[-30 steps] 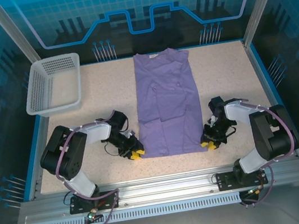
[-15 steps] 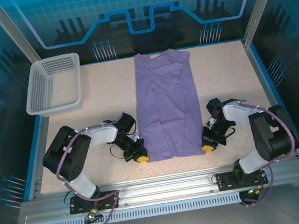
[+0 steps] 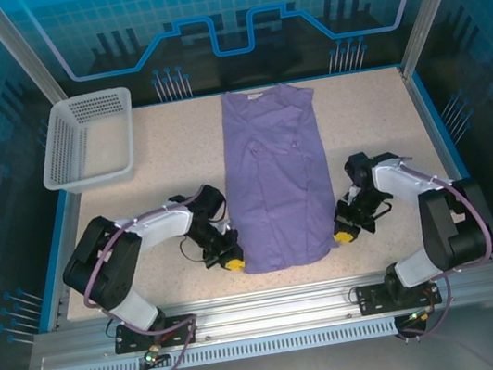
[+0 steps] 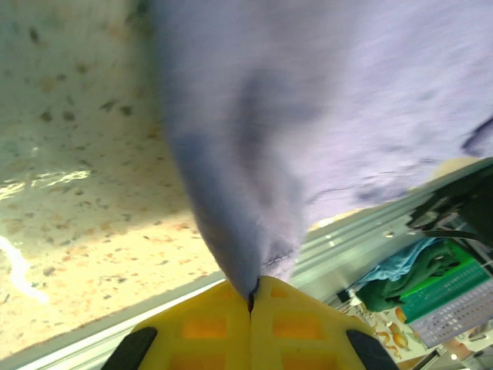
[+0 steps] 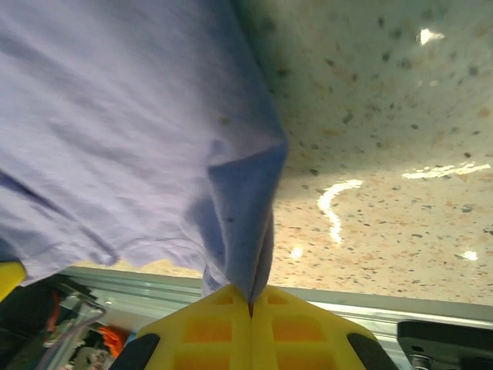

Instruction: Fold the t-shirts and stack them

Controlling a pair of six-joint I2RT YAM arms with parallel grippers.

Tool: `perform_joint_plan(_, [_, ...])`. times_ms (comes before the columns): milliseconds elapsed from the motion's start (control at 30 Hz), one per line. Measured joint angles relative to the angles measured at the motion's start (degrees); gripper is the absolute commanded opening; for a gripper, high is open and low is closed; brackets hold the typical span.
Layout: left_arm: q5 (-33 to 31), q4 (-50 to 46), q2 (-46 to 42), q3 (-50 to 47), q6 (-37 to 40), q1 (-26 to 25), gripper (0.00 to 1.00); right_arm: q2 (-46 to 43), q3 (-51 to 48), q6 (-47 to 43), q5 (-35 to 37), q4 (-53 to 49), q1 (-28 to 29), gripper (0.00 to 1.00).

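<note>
Left gripper (image 4: 252, 291): yellow fingers (image 4: 296, 327) squeezed tight together, pinching near-left corner of t-shirt (image 3: 278, 175). Right gripper (image 5: 250, 304): squeezed tight too, pinching near-right corner. Purple cloth bunched up at both fingertips. Shirt lies long down middle of table (image 3: 177, 163), sleeves folded in, neck at far end. White basket (image 3: 89, 139) at far-left corner, well apart from shirt.

speckled beige table (image 3: 168, 160), enclosed by blue circuit-patterned wall panels (image 3: 230, 19) and slanting aluminium posts (image 3: 17, 52); a slotted aluminium rail (image 3: 277, 316) runs along the near side. light glints (image 5: 339, 202) on the tabletop.
</note>
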Motion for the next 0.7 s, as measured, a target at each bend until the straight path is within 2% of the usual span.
perform_joint_plan(133, [-0.2,-2.82,-0.31,7.02,0.07,4.55,0.0,-0.42,5.95,0.68,-1.64,-1.53,-3.78,0.0])
perform_joint_plan(267, [-0.35,-5.38,2.12,17.55,0.26,8.85,0.0,2.49,16.57,2.25,-2.6,-1.77,-6.36,0.0])
perform_joint_plan(533, [-0.52,-8.07,18.23,38.34,-0.2,14.29,0.0,20.59,38.56,5.18,-3.34,-0.26,-8.61,0.0])
perform_joint_plan(700, [-3.19,-10.14,29.09,51.82,-0.24,16.61,0.0,33.09,51.06,6.32,-3.34,-0.74,-8.66,0.0])
